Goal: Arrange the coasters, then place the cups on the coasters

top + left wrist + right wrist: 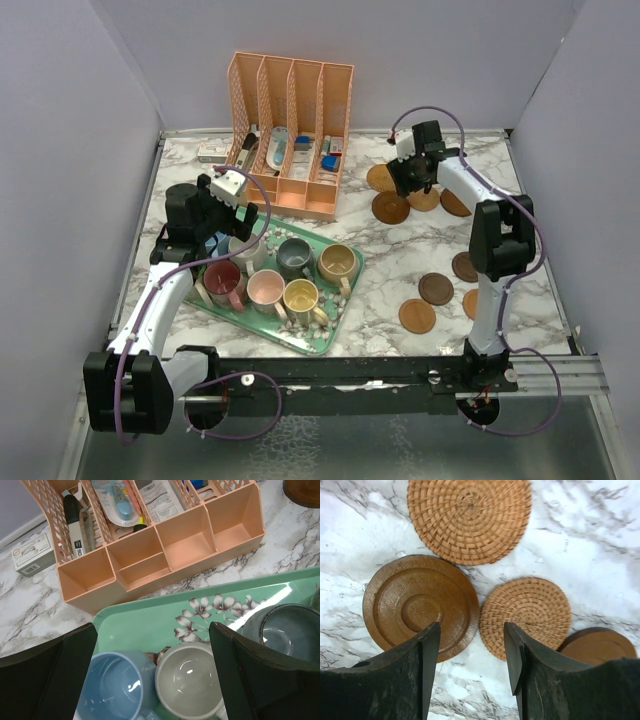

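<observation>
While small ceramic cups point(296, 258) stand on the green floral tray point(145, 620) at eight o'clock under the released left tool point(150, 630), the right tool point(471, 630) hangs released and empty over round brown coasters point(420, 605) bunched at one o'clock, probably for spacing.

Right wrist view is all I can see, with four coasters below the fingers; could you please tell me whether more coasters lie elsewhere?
Observer: Yes, four more coasters lie at the front right of the marble table, apart from yours.
Operator: Thank you. Where are the cups, please?
Observer: The cups stand crowded on a green tray at the front left, none on a coaster.
Operator: And the left gripper?
Observer: The left gripper hangs open above the tray, over a blue cup and a cream cup.
</observation>
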You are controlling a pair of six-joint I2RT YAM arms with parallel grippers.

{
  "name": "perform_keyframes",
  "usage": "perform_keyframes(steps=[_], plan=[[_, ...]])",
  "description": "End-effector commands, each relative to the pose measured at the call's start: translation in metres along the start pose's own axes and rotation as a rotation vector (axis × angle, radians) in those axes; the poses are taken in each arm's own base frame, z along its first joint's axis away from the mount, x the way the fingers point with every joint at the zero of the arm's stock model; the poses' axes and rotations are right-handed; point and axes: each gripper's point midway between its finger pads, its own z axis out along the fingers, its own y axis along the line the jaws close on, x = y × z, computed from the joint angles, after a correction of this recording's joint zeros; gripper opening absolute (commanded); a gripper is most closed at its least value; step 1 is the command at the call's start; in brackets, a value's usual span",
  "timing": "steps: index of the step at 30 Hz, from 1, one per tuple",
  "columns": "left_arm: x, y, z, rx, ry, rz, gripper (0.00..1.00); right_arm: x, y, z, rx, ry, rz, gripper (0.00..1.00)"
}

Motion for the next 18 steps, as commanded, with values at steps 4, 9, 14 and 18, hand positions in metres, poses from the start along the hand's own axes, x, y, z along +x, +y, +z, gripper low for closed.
perform_keyframes(steps=[4, 9, 14, 18], plan=[[-0.004, -0.005, 0.0, 0.024, -0.016, 0.01, 0.99, -0.007, -0.045, -0.029, 0.063, -0.047, 0.036, 0.51], [-0.005, -0.005, 0.0, 0.024, -0.019, 0.009, 0.99, 0.009, -0.064, -0.016, 0.091, -0.017, 0.055, 0.47], [-0.004, -0.005, -0.001, 0.025, -0.017, 0.014, 0.99, 0.024, -0.068, 0.002, 0.082, 0.02, 0.062, 0.44], [-0.004, -0.006, 0.0, 0.027, -0.016, 0.013, 0.99, 0.03, -0.067, 0.013, 0.072, 0.04, 0.066, 0.43]])
